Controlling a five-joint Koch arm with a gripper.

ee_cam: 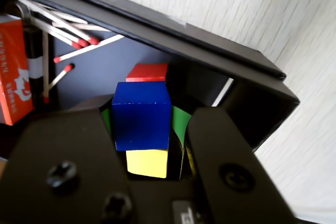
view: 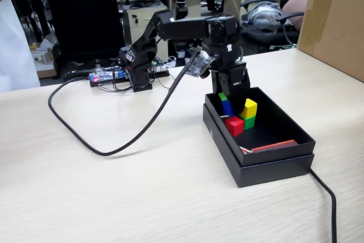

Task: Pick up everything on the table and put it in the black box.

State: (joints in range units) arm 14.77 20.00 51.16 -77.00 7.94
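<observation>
My gripper [view: 226, 99] reaches down into the back left corner of the black box [view: 273, 163], which stands on the table [view: 114, 192]. In the wrist view the blue cube [ee_cam: 142, 121] sits between the two black jaws of the gripper [ee_cam: 157, 113], with green slivers showing at both its sides; it looks held. The fixed view shows that blue cube [view: 227, 107] just under the fingertips. The red cube [view: 234, 125] lies on the box floor in front of it. The yellow cube [view: 249, 108] rests on top of the green cube [view: 249, 123]. The red cube [ee_cam: 148, 72] also shows beyond the blue one.
A red-and-white matchbox [view: 273, 145] and loose matches [ee_cam: 68, 35] lie inside the box. A thick black cable [view: 142, 129] loops across the table left of the box; another cable [view: 327, 197] runs off at front right. A brown carton [view: 335, 21] stands at the back right.
</observation>
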